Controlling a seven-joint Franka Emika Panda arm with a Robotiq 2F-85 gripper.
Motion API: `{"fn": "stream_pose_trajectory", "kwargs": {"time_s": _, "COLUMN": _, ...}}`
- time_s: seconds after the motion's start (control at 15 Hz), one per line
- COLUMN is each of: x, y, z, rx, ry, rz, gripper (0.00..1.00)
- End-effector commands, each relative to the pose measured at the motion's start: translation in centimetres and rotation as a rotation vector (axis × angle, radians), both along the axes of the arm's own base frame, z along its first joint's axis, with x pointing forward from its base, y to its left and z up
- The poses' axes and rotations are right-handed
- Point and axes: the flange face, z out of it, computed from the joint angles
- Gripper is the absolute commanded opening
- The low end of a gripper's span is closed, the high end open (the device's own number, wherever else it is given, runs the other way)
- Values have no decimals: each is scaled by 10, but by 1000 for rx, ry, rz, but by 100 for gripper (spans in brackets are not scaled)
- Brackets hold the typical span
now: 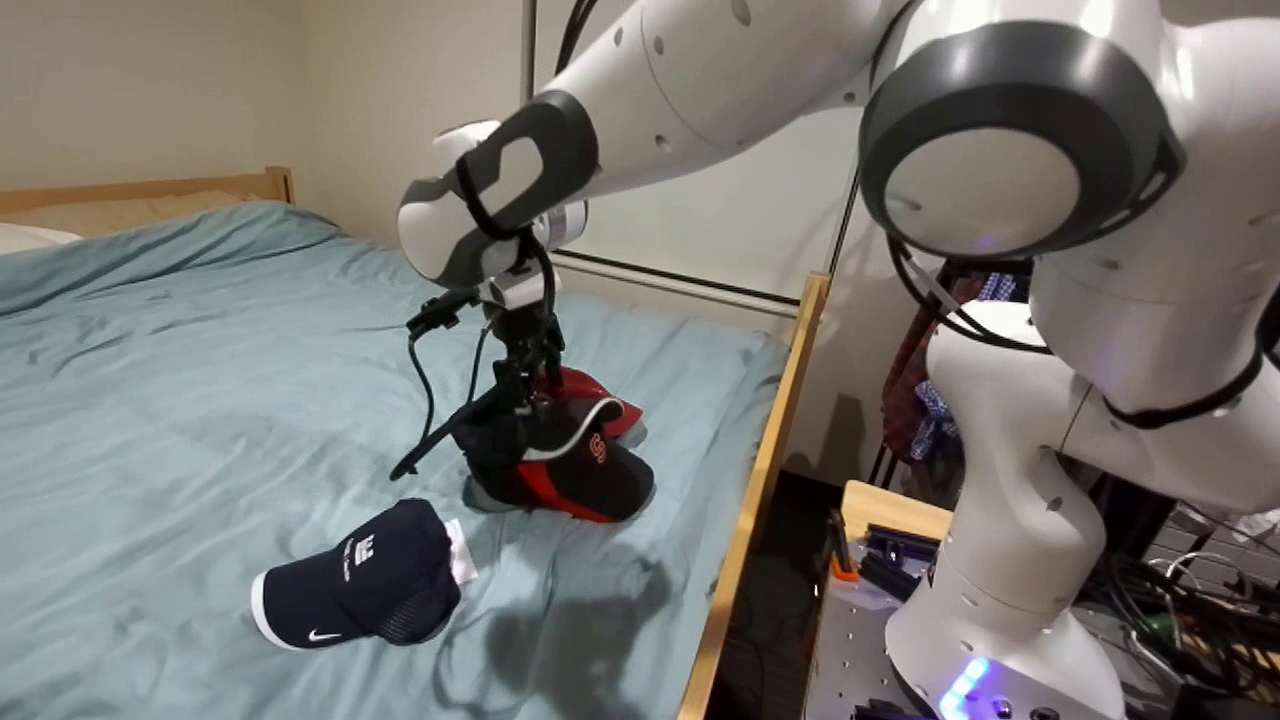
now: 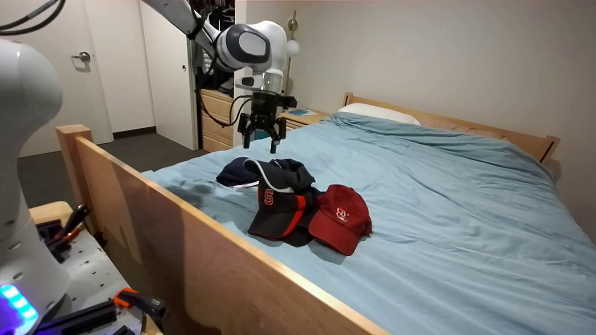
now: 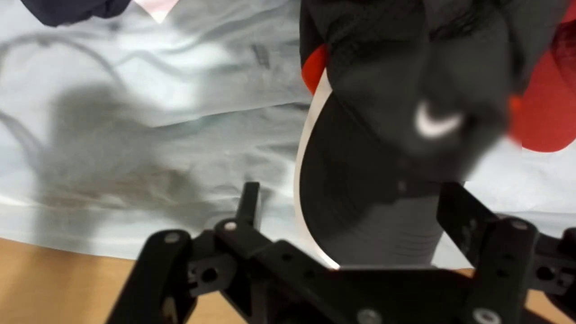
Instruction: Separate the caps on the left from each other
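Several caps lie on the bed. A black cap with a red stripe and a red S-like logo [image 2: 268, 197] carries a dark cap with a white-edged brim [image 1: 570, 428], its brim tilted up. The red cap [image 2: 342, 216] touches this pile. A navy cap with white lettering [image 1: 365, 580] rests apart from them. My gripper [image 2: 260, 146] hangs above the pile, pointing down, fingertips clear of the cloth. In the wrist view the gripper [image 3: 351, 202] is open, its fingers [image 3: 248, 202] wide apart, with the white-edged brim [image 3: 355, 193] showing below and between them.
A wooden bed rail [image 2: 223, 232] runs between the robot base [image 1: 1000, 600] and the mattress. The blue sheet [image 2: 442, 223] spreads beyond the caps. A white tag [image 1: 460, 550] sticks out beside the navy cap. Clamps [image 2: 139, 302] sit near the base.
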Motion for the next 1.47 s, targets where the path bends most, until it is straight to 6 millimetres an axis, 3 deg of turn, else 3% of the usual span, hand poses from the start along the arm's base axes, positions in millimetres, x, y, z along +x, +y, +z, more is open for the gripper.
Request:
{"fn": "stream_pose_trajectory", "kwargs": {"time_s": 0.0, "x": -33, "y": -12, "z": -16, "rx": 85, "ry": 69, "rz": 6, "gripper": 100}}
{"fn": "stream_pose_trajectory", "kwargs": {"time_s": 0.27, "x": -63, "y": -29, "z": -26, "rx": 132, "ry": 96, "rz": 4, "gripper": 100}}
{"fn": "stream_pose_trajectory", "kwargs": {"time_s": 0.67, "x": -33, "y": -25, "z": 42, "rx": -93, "ry": 79, "rz": 387, "gripper": 100}}
{"fn": "stream_pose_trajectory", "kwargs": {"time_s": 0.73, "x": -37, "y": -30, "z": 20, "rx": -92, "ry": 90, "rz": 307, "gripper": 100}}
{"fn": "stream_pose_trajectory", "kwargs": {"time_s": 0.8, "x": -34, "y": -28, "z": 29, "rx": -95, "ry": 79, "rz": 325, "gripper": 100}}
{"fn": "stream_pose_trajectory", "kwargs": {"time_s": 0.93, "x": -35, "y": -28, "z": 23, "rx": -83, "ry": 89, "rz": 323, "gripper": 100}}
{"fn": "stream_pose_trajectory", "kwargs": {"time_s": 1.0, "x": -29, "y": -21, "z": 27, "rx": -59, "ry": 62, "rz": 468, "gripper": 100}}
{"fn": "stream_pose_trajectory", "kwargs": {"time_s": 1.13, "x": -22, "y": -14, "z": 28, "rx": -92, "ry": 57, "rz": 569, "gripper": 100}}
{"fn": "stream_pose_trajectory", "kwargs": {"time_s": 1.4, "x": -16, "y": 2, "z": 53, "rx": -126, "ry": 51, "rz": 779, "gripper": 100}}
